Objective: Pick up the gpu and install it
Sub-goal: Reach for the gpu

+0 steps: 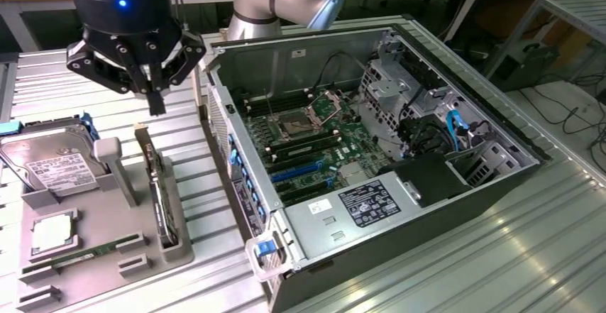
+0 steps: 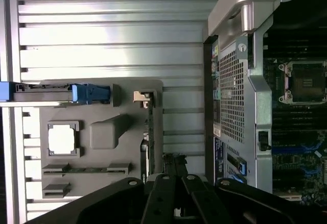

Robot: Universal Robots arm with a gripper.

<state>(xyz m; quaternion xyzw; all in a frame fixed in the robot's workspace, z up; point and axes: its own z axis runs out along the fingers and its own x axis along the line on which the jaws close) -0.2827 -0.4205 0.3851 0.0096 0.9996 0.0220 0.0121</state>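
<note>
The open computer case (image 1: 284, 57) lies on its side on the slatted table (image 1: 473, 270), motherboard (image 1: 313, 150) exposed. Just beside it, toward the exterior view's left, sits the grey parts tray (image 1: 113, 185). The tray carries the hard drive (image 1: 52, 160), a processor (image 1: 52, 231), a memory stick (image 1: 85, 253) and the gpu (image 1: 156, 192). The gpu stands on edge in its slot, with its pale bracket (image 1: 142, 132) at the end nearer the arm. The gripper (image 1: 155, 106) hangs above that bracket end, apart from the card, clenched and holding nothing. Risk one: with the fingers pressed together, any descent would land their tips on the card's thin top edge or bracket instead of straddling it, which could tip the card or jam it in the slot. Risk two: the card's edge is narrow, as the wrist view confirms (image 2: 148, 137), so a small sideways offset would make for a one-sided grip. Risk three: the case wall stands close to the tray, and a card held crooked could strike its rim.
</note>
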